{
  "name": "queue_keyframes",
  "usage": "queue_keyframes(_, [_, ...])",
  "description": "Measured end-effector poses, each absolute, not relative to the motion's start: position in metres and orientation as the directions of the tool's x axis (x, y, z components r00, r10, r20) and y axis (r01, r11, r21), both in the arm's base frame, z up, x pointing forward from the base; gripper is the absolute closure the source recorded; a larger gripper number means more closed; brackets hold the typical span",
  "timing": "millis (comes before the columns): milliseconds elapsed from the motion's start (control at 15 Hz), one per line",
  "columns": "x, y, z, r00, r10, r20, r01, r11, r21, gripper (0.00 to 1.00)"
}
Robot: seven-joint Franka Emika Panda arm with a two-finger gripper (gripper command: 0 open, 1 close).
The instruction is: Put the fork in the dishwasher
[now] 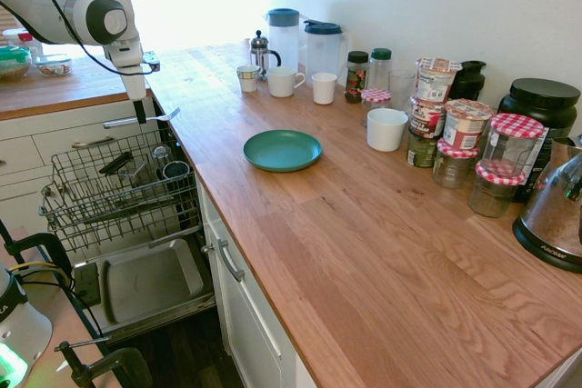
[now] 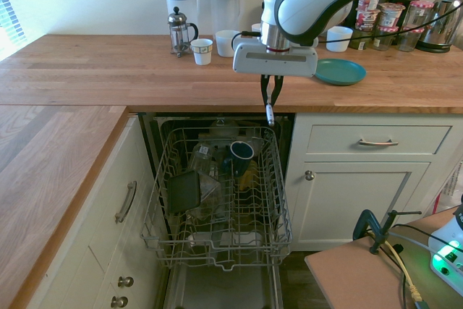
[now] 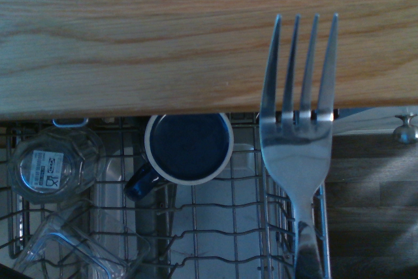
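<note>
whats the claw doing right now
Claw: closed, holding the fork above the right edge of the dishwasher's upper rack.

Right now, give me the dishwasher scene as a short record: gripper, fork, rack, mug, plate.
gripper: black two-finger gripper, shut on the fork
fork: shiny silver metal fork, tines over the wooden counter's edge
rack: grey wire dishwasher rack, pulled out, below the fork
mug: dark blue mug with white rim, in the rack
plate: round teal plate, on the counter
</note>
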State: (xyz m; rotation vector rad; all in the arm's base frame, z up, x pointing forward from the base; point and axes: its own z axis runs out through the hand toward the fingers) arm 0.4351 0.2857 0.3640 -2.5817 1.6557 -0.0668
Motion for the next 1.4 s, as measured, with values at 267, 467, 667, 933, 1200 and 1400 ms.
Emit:
queue_keyframes(267, [0.415, 0.322, 0.327, 0.440, -0.897, -0.029, -0.897, -0.438, -0.063, 1.00])
queue_keyframes(467, [0.387, 0.340, 0.290, 0.440, -0.897, -0.043, -0.898, -0.438, -0.042, 1.00])
queue_keyframes(667, [0.363, 0.354, 0.263, 0.452, -0.891, -0.037, -0.892, -0.452, -0.019, 1.00])
queue_keyframes(933, [0.350, 0.362, 0.208, 0.477, -0.877, -0.055, -0.878, -0.479, 0.022, 1.00])
queue_keyframes(1200, [0.355, 0.368, 0.155, 0.499, -0.865, -0.049, -0.864, -0.501, 0.037, 1.00])
queue_keyframes(1400, [0.366, 0.373, 0.121, 0.498, -0.867, -0.030, -0.866, -0.499, 0.033, 1.00])
